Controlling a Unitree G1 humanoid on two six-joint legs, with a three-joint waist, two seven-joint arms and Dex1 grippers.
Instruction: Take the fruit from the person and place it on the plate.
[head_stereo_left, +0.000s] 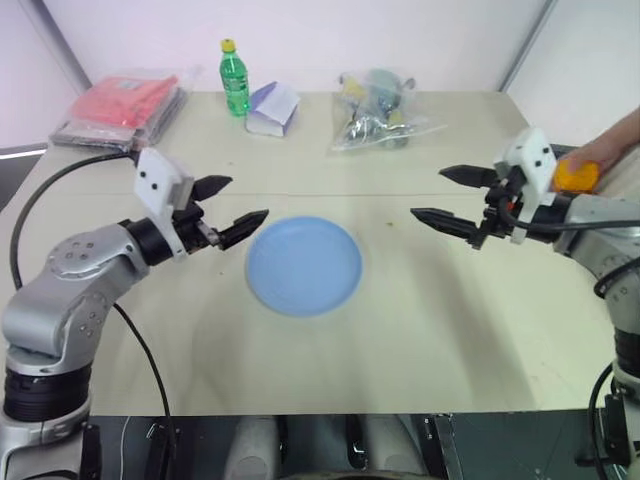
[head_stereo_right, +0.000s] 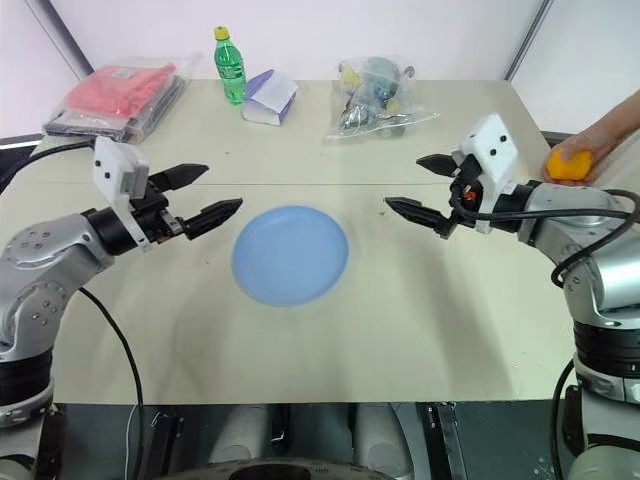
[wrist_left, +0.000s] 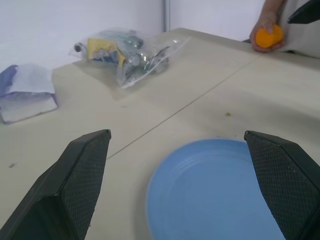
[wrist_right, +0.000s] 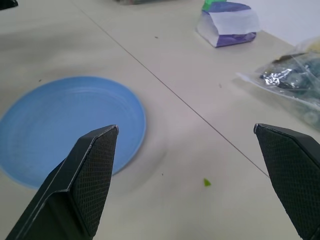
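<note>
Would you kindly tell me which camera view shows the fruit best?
The right eye view: the fruit sits unobstructed in the person's hand. In the left eye view the right arm partly hides it; the left wrist view shows it far off.

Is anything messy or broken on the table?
Nothing looks broken or spilled. The only stray bit is a tiny green speck on the bare table beside the blue plate, which has nothing on it. The fruit is in the person's hand at the table's edge.
</note>
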